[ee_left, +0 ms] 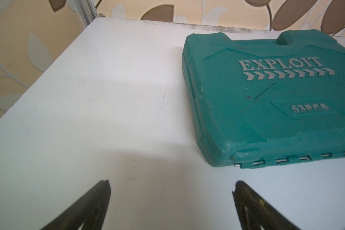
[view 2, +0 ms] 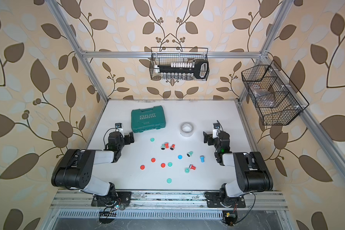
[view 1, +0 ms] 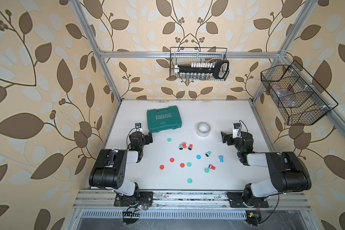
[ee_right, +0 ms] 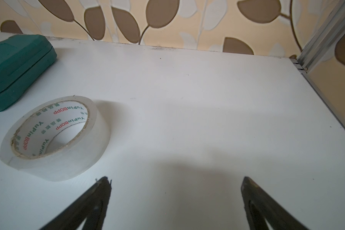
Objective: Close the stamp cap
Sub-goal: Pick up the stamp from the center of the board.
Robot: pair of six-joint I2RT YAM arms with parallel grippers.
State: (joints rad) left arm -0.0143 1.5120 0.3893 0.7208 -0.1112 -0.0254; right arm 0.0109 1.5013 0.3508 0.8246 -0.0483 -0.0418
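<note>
The left gripper (ee_left: 171, 186) hung with its jaws wide apart and nothing between them, over bare counter (ee_left: 88, 119) just beside the green tool case (ee_left: 277, 95). The right gripper (ee_right: 176, 180) stood just as wide and just as empty, near the tape roll (ee_right: 54, 137). Neither touched a stamp or a cap.

Between the two arms, in both top views, the stamps and loose caps lay scattered over the middle of the counter, all uncapped. A cluster of three stamps (view 1: 184, 146), one teal and two red, lay close together. Their long axes ran roughly from far to near, and the two outer ones showed dark faces toward the near edge.

Toward the right arm's side, a teal stamp (view 1: 208, 153) lay on its side, its dark face turned toward the left arm's side and its handle angled away. The blue stamp (view 1: 220, 158) sat apart from it; whether it stood or lay was too small to tell. Nearer the front, a red stamp (view 1: 213, 167) lay on its side with its dark end toward the counter's middle, and a small teal stamp (view 1: 207, 170) sat right beside it.

The caps were flat round discs:
- a blue cap (view 1: 198, 157)
- red caps (view 1: 172, 160) (view 1: 182, 165) (view 1: 162, 167)
- teal caps (view 1: 169, 139) (view 1: 189, 164) (view 1: 189, 180)
</note>
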